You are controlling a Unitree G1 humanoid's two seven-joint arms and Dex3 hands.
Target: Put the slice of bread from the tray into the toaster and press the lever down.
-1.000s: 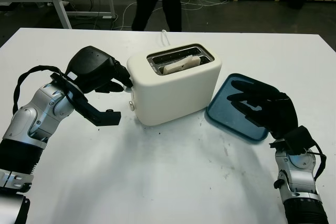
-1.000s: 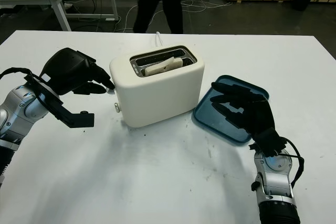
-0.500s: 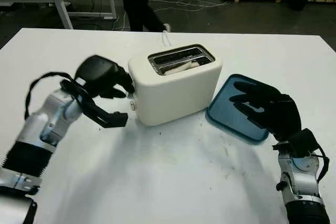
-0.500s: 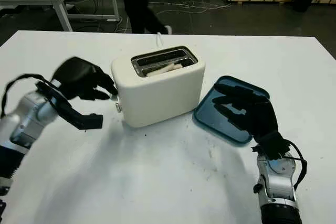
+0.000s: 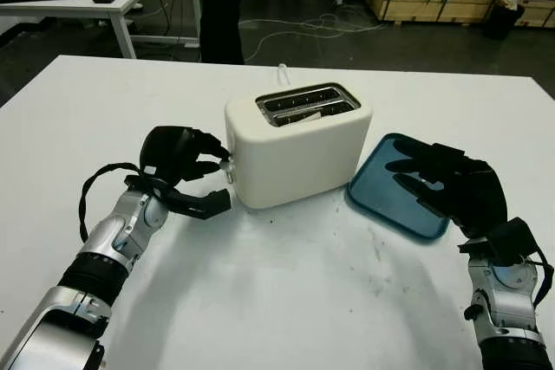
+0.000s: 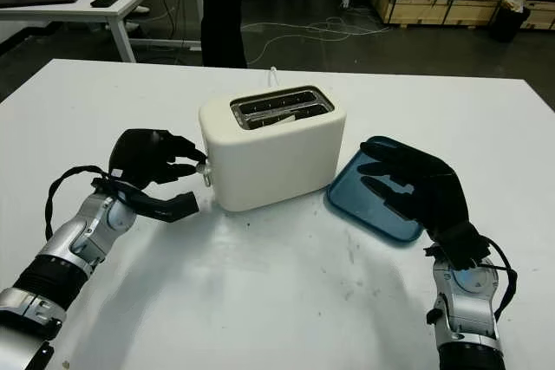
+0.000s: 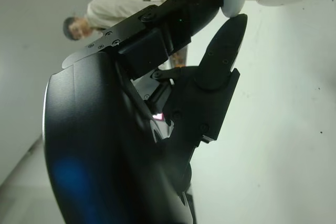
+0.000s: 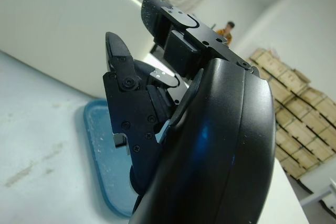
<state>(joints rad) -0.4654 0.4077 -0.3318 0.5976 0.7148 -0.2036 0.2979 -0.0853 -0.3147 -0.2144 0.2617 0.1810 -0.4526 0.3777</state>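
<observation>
On the white table (image 5: 286, 301), the toaster's lever (image 5: 227, 165) is pressed down by the curled left hand (image 5: 178, 155), while the open right hand (image 5: 451, 188) is held above the blue tray (image 5: 375, 197), a person (image 5: 221, 6) standing behind.

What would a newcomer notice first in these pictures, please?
The white toaster at mid-table, bread sunk in its slot, with the left hand curled at its lever. To its right, the open right hand hovers over the blue tray.
</observation>
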